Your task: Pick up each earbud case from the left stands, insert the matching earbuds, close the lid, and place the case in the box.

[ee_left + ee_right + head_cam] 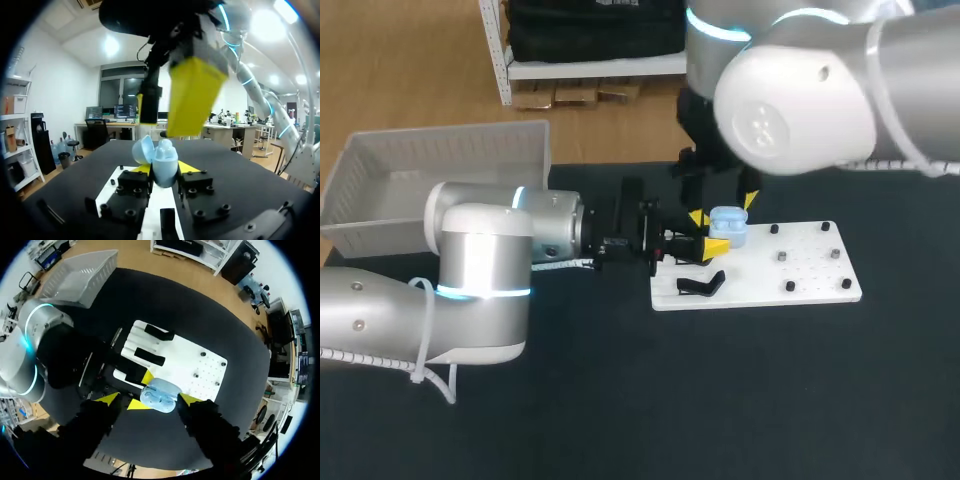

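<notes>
My left gripper is shut on a light blue earbud case, which it holds over the left end of the white board. In the left wrist view the case stands upright between the yellow tips of that gripper, with its lid swung open. My right gripper hangs just above the case, open. In the right wrist view the open case lies below and between the wide-spread tips of the right gripper. The case holds earbuds.
Black stands sit on the board's left end; they also show in the right wrist view, stands. Small black pegs dot the board's right part. A pale plastic box stands at the table's far left, box.
</notes>
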